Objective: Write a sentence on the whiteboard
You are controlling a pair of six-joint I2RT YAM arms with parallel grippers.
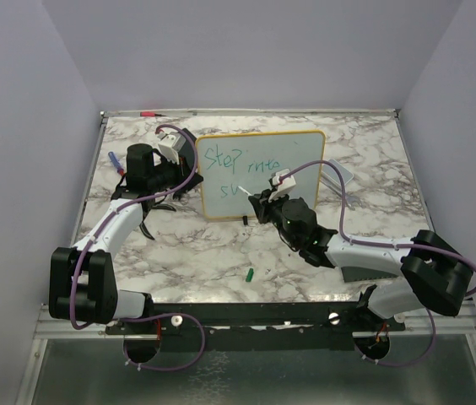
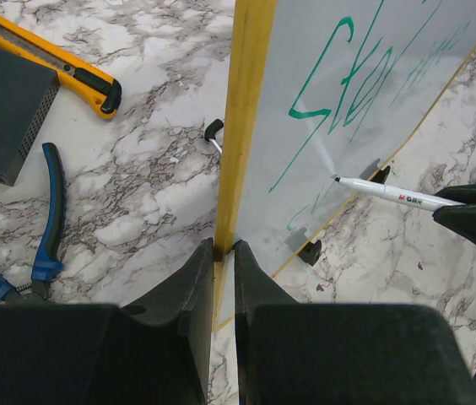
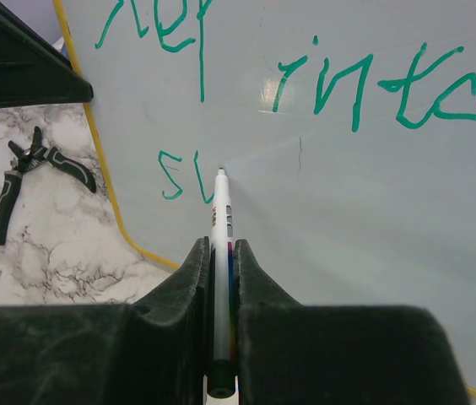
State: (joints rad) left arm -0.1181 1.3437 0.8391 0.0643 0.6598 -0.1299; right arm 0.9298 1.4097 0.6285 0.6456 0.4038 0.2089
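The whiteboard [image 1: 259,173] with a yellow-orange frame stands upright at the table's back middle. Green text on it reads "Step into" with "su" begun on a second line [image 3: 179,179]. My left gripper [image 2: 224,246] is shut on the board's left frame edge [image 2: 242,118]. My right gripper [image 3: 221,246] is shut on a white marker [image 3: 219,253], whose tip touches the board just right of the "su". The marker also shows in the left wrist view [image 2: 394,196], and in the top view [image 1: 251,196] in front of the board.
A green marker cap [image 1: 249,274] lies on the marble near the front. Left of the board lie a yellow utility knife [image 2: 61,67], blue-handled pliers [image 2: 48,215] and a black box [image 2: 6,110]. Black pliers [image 3: 27,181] lie beside the board.
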